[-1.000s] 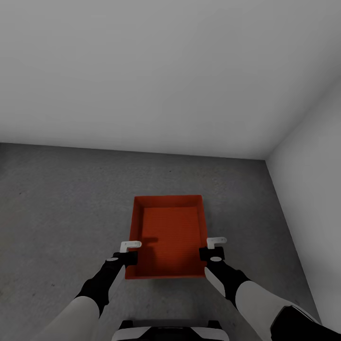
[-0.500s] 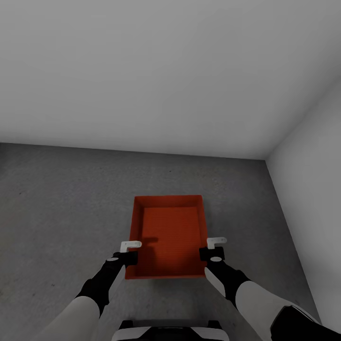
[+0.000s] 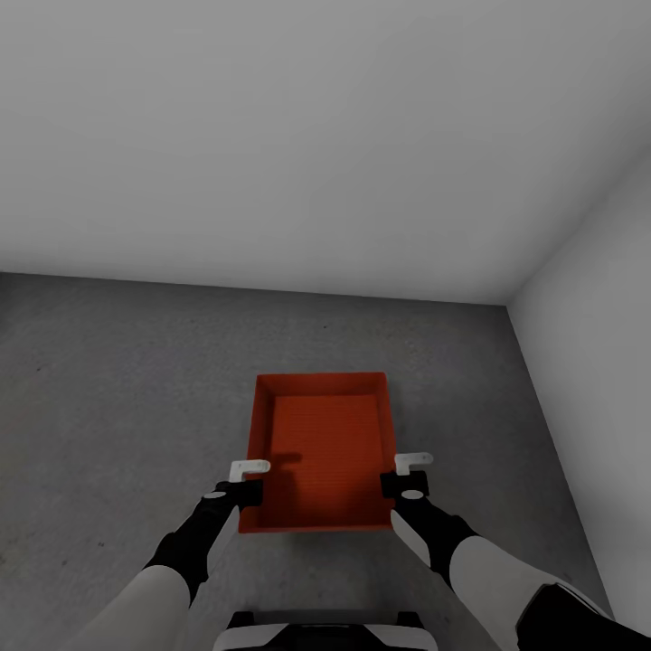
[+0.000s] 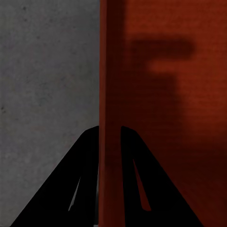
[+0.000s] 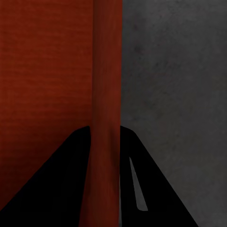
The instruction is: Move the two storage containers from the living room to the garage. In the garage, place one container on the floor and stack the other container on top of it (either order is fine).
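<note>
A bare, unfurnished room of the garage sort: dark grey, mottled concrete floor (image 3: 117,380) fills the lower half of the frame, meeting a plain pale grey wall (image 3: 271,136) that takes up the upper half. A second blank wall (image 3: 597,362) runs down the right edge, the two joining in a corner at centre right. The wrist views show the same speckled concrete
</note>
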Motion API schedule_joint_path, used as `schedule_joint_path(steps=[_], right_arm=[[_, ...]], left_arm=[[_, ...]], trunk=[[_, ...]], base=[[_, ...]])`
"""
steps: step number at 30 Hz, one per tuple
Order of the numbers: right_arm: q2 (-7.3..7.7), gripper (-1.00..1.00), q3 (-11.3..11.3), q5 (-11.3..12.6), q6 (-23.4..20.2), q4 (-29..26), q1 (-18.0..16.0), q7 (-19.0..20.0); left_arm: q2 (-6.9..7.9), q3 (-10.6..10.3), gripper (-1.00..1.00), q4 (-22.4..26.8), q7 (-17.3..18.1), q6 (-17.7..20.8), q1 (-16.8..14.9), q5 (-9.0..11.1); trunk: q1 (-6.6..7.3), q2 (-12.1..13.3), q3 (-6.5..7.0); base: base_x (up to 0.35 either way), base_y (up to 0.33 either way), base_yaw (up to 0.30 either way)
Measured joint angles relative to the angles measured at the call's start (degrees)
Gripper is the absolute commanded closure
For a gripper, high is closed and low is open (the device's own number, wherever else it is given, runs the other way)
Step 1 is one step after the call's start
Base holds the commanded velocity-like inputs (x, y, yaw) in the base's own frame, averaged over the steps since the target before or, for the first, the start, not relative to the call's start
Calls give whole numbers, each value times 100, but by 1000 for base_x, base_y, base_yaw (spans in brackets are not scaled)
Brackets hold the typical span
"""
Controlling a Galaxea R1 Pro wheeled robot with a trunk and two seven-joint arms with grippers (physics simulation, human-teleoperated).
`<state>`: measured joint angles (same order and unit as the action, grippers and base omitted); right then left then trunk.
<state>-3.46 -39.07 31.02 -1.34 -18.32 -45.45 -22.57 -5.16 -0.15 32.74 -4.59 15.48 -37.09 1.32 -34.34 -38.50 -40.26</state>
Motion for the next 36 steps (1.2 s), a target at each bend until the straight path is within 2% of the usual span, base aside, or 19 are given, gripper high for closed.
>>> schedule_joint_path(steps=[36], right_arm=[[-11, 100, 0, -4, 42, 19, -1, -5]], left_arm=[[9, -12, 100, -1, 16, -29, 1, 0]], trunk=[[0, 0, 0]], base=[[57, 0, 0]])
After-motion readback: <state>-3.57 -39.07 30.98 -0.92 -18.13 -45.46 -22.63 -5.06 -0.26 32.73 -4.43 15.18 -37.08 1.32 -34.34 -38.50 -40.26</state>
